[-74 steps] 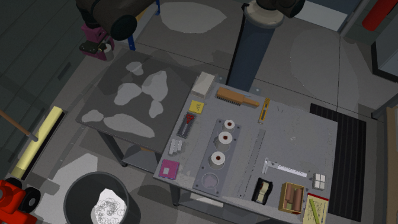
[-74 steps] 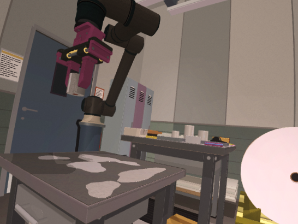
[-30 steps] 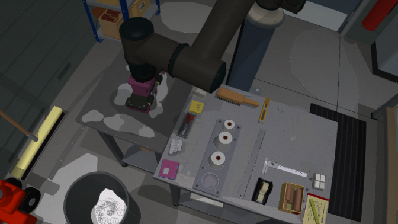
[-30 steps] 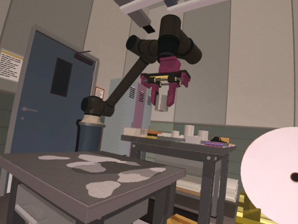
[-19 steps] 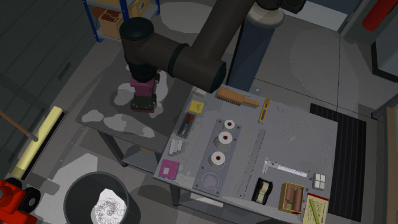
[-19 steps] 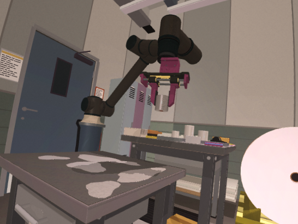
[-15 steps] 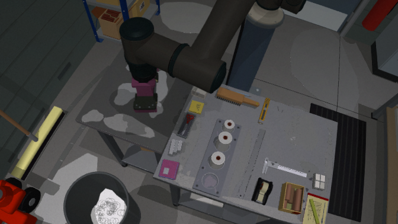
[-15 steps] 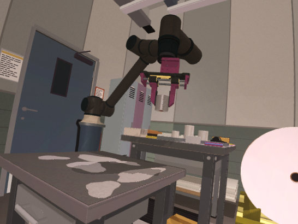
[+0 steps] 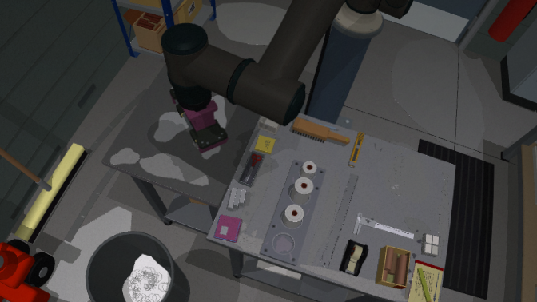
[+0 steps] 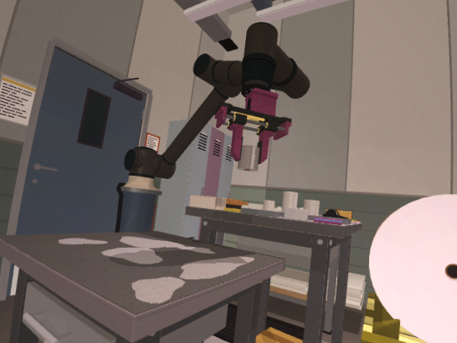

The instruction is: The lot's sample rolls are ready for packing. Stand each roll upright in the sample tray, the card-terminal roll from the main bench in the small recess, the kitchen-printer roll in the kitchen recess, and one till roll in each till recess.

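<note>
A white paper roll point(image 10: 249, 157) is held upright in my closed gripper point(image 10: 250, 159), high in the air above the side table point(image 9: 168, 159), left of the main bench. From above, the gripper body point(image 9: 207, 138) hides the roll. The grey sample tray point(image 9: 293, 211) lies on the main bench with three rolls standing in it: a small one point(image 9: 309, 167) at the far end, then two larger ones point(image 9: 303, 185) point(image 9: 294, 214). The nearest, largest recess point(image 9: 283, 243) holds no roll.
The main bench carries a brush point(image 9: 319, 132), a utility knife point(image 9: 356, 148), scissors in a tray point(image 9: 251, 167), a caliper point(image 9: 383, 227), a tape dispenser point(image 9: 353, 257) and a box of cores point(image 9: 393, 267). A bin point(image 9: 132, 271) stands on the floor below the side table.
</note>
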Robot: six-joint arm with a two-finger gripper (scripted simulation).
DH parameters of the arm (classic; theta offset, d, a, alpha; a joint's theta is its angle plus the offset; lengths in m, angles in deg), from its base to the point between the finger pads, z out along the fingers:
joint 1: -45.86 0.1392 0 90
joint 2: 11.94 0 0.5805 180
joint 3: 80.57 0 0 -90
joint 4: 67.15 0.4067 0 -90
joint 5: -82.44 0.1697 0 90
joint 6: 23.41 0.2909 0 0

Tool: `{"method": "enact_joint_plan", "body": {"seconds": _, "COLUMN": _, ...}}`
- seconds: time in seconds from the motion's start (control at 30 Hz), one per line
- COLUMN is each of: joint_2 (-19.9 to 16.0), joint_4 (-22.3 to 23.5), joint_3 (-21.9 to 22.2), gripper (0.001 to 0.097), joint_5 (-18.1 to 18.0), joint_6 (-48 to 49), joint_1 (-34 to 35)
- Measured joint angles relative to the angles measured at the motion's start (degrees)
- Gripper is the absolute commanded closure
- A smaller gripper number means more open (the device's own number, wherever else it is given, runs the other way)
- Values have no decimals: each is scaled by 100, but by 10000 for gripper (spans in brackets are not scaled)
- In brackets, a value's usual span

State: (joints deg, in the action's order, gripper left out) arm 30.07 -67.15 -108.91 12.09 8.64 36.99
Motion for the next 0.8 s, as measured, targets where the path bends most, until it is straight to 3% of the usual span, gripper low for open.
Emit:
{"method": "enact_joint_plan", "body": {"seconds": 0.43, "joint_2": 0, "joint_4": 0, "joint_3": 0, "gripper": 951, "joint_5": 0, "joint_6": -2264, "joint_1": 0}}
{"method": "enact_joint_plan", "body": {"seconds": 0.8, "joint_2": 0, "joint_4": 0, "joint_3": 0, "gripper": 951, "joint_5": 0, "joint_6": -3538, "joint_1": 0}}
